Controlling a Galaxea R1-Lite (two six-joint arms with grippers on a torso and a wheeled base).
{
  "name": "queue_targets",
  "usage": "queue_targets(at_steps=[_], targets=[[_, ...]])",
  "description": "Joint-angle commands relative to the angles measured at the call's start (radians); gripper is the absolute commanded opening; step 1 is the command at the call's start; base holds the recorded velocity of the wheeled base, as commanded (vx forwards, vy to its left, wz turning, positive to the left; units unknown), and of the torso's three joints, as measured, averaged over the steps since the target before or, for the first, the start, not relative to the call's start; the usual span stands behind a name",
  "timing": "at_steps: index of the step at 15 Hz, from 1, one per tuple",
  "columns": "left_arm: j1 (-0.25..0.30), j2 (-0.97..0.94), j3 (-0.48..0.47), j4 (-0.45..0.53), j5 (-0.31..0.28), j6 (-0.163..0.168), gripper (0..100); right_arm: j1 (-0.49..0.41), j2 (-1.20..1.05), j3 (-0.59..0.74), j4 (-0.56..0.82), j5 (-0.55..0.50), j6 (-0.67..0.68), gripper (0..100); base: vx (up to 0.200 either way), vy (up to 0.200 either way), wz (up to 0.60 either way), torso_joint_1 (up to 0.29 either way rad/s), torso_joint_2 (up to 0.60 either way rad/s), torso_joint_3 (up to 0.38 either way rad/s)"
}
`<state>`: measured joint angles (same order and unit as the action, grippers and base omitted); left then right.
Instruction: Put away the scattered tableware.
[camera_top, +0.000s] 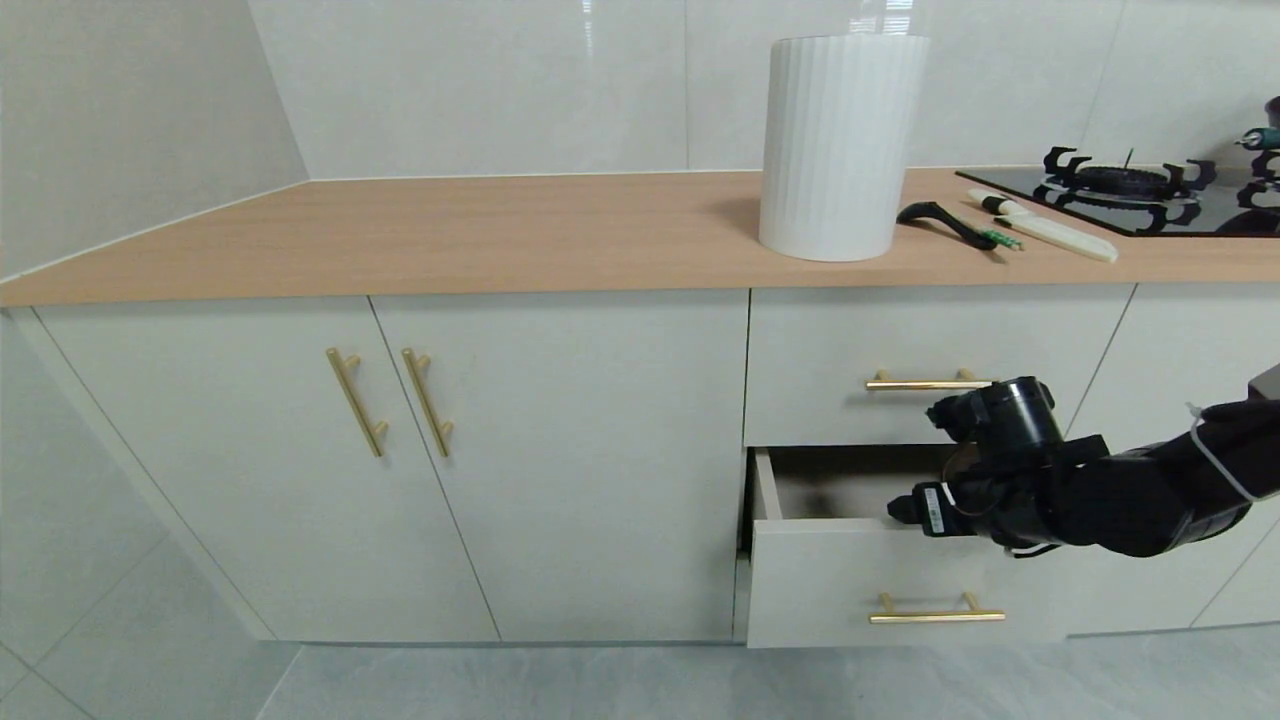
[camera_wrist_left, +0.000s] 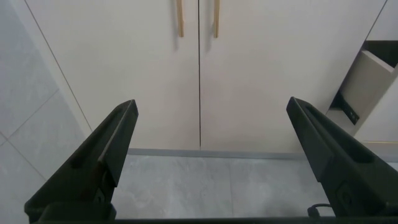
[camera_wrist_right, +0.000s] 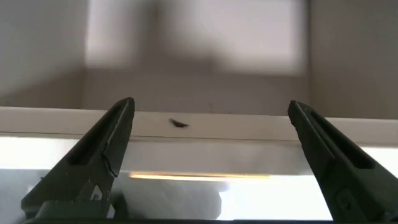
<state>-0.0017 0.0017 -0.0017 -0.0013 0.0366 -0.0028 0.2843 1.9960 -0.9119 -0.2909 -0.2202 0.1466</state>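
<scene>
On the wooden counter lie a black-handled utensil (camera_top: 945, 220), a small green-tipped tool (camera_top: 1003, 238) and a long cream-coloured utensil (camera_top: 1045, 228), just right of a tall white ribbed container (camera_top: 838, 145). Below them the lower drawer (camera_top: 800, 565) stands pulled out, and the part of its inside that shows looks empty. My right gripper (camera_top: 900, 508) sits at the drawer's front top edge (camera_wrist_right: 205, 124). It (camera_wrist_right: 210, 106) is open with nothing between the fingers. My left gripper (camera_wrist_left: 211, 102) is open and empty, low down, facing the double cabinet doors (camera_wrist_left: 199, 68).
A black gas hob (camera_top: 1125, 185) occupies the counter's right end. The upper drawer (camera_top: 930, 350) above the open one is closed, with a gold handle (camera_top: 925, 383). Two cabinet doors with gold handles (camera_top: 390, 400) are at the left. Grey tiled floor (camera_top: 600, 685) lies in front.
</scene>
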Motion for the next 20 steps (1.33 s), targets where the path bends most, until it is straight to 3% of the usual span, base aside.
queue_targets(at_steps=[1, 6, 18, 20], targets=[[0.0, 0.0, 0.0, 0.0, 0.0, 0.0, 100, 0.001, -0.048, -0.002, 0.07, 0.022, -0.019, 100, 0.0, 0.0, 0.0, 0.0, 0.0, 0.0], [0.0, 0.0, 0.0, 0.0, 0.0, 0.0, 100, 0.016, -0.075, -0.065, 0.384, 0.032, -0.051, 100, 0.0, 0.0, 0.0, 0.0, 0.0, 0.0], [0.0, 0.0, 0.0, 0.0, 0.0, 0.0, 100, 0.107, -0.08, -0.061, 0.771, 0.036, -0.127, 100, 0.0, 0.0, 0.0, 0.0, 0.0, 0.0], [0.0, 0.0, 0.0, 0.0, 0.0, 0.0, 100, 0.122, -0.091, -0.061, 0.911, 0.035, -0.134, 100, 0.0, 0.0, 0.0, 0.0, 0.0, 0.0]])
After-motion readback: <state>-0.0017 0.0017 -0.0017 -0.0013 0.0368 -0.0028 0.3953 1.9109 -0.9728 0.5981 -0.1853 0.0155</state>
